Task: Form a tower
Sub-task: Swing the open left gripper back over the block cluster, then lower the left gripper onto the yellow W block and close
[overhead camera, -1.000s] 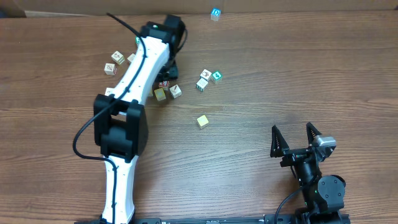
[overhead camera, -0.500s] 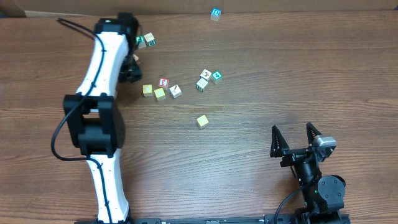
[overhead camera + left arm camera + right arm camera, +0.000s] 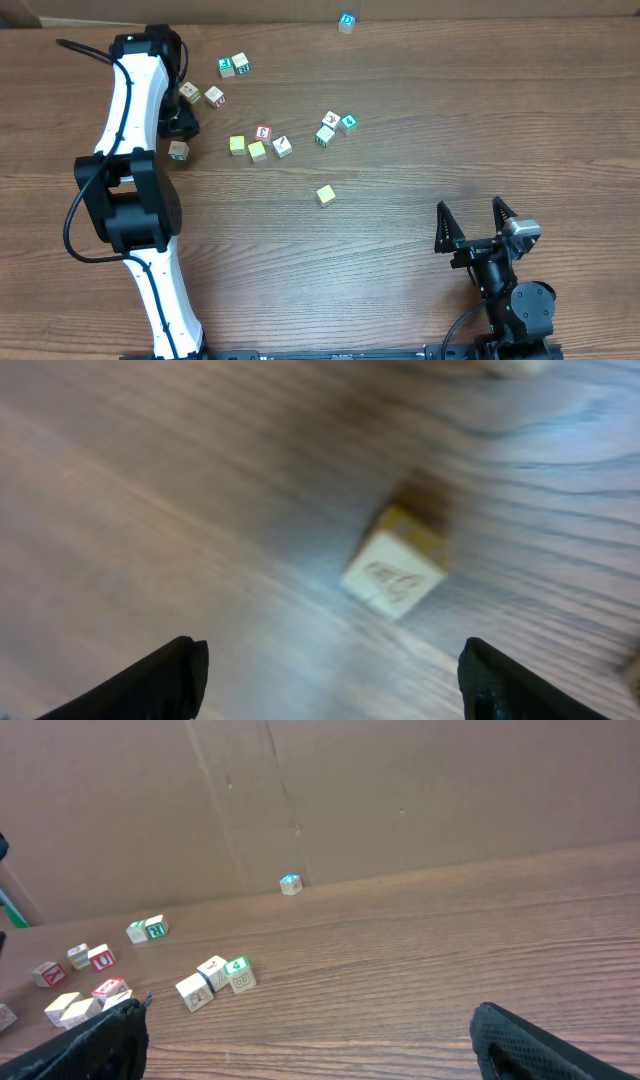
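No stacked tower shows; the wooden cubes lie singly on the table. A green-edged "4" cube (image 3: 348, 123) (image 3: 238, 970) sits beside two white cubes (image 3: 327, 127). Yellow cubes (image 3: 237, 145) (image 3: 326, 194) lie mid-table. My left gripper (image 3: 182, 127) (image 3: 330, 680) is open at the far left, holding nothing. A pale cube (image 3: 178, 150) (image 3: 395, 560) lies blurred ahead of its jaws, not between them. My right gripper (image 3: 472, 222) (image 3: 315, 1040) stands wide open and holds nothing, near the front right.
Two green-lettered cubes (image 3: 234, 66) and two more cubes (image 3: 202, 94) lie at the back left. A red cube (image 3: 264, 132) sits among the middle group. A blue cube (image 3: 346, 21) (image 3: 290, 884) rests by the cardboard wall (image 3: 320, 790).
My left arm has swung left, off the middle group of cubes, and its jaws have widened. The left wrist view is motion-blurred. The right arm has not moved.
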Tool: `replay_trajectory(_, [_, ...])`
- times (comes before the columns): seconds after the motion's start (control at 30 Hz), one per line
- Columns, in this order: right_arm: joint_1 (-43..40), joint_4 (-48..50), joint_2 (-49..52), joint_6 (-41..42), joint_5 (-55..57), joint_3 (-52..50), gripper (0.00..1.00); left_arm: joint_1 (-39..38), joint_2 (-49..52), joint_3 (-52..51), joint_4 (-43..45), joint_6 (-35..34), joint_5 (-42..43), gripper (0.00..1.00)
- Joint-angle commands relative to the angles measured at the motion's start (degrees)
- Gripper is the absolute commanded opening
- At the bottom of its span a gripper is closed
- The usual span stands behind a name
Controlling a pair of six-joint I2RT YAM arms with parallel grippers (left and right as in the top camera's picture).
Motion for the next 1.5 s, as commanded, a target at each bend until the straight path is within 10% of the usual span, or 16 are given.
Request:
replay_trajectory(0.0, [-0.15, 0.33, -0.68, 0.31, -0.04, -0.59, 1.00, -0.15, 1.27, -2.23, 3.04, 12.52, 9.68, 0.79])
replay_trajectory(0.63, [-0.15, 0.33, -0.68, 0.31, -0.04, -0.59, 1.00, 2.25, 1.29, -6.16, 9.35, 20.87, 4.79, 0.82])
replay_trajectory(1.07, [-0.15, 0.33, -0.68, 0.31, -0.04, -0.59, 1.00, 2.89, 1.29, -14.08, 18.82, 20.85, 10.27, 0.40])
replay_trajectory(1.47, [-0.15, 0.33, -0.68, 0.31, -0.04, -0.59, 1.00, 2.89, 1.29, -14.08, 19.58, 20.83, 10.40, 0.41])
